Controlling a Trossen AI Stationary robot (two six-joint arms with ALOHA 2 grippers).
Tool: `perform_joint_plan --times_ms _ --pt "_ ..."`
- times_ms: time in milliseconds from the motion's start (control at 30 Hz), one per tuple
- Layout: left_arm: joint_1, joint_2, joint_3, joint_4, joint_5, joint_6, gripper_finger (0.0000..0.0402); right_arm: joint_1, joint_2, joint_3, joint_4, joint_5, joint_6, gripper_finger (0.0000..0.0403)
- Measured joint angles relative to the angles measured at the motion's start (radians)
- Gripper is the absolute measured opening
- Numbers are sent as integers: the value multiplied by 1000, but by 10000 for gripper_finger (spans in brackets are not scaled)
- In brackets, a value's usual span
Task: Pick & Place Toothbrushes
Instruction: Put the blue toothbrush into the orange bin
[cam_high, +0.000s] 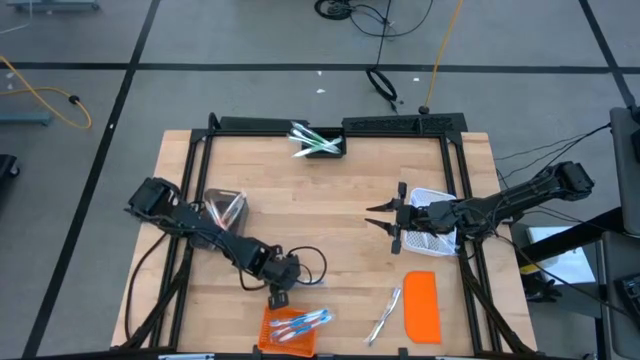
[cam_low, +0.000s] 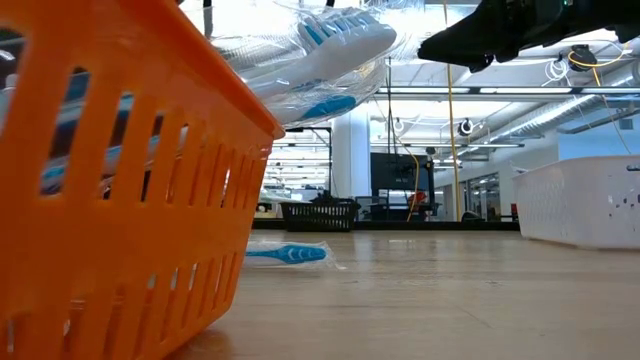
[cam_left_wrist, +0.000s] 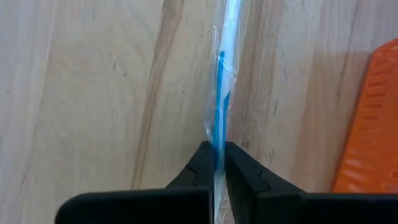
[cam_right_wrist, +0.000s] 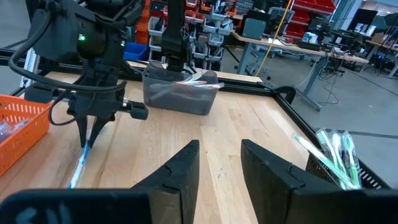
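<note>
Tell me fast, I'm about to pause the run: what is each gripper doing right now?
Left gripper: closed on a blue toothbrush in clear wrap, next to the orange basket.
Right gripper: open, holding nothing, above the table.

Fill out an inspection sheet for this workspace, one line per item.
Surface: wooden table, black frame.
Job's things: wrapped toothbrushes in orange basket, in black bin, in clear bin, loose pair near front edge; one blue brush gripped; white basket.
Clutter: orange lid.
Grippers: left gripper shut on blue brush beside orange basket; right gripper open, empty, mid-table.
Cables: yellow cable, black cables on floor.
Surroundings: workshop benches, shelving.
</note>
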Motion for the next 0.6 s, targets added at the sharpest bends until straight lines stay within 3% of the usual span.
perform_joint_plan --times_ms 200,600 --pt "6 -36 -4 -11 12 3 6 0 0 0 -5 0 0 112" --pt "-51 -228 -3 -23 -10 -7 7 0 0 0 -6 0 0 112"
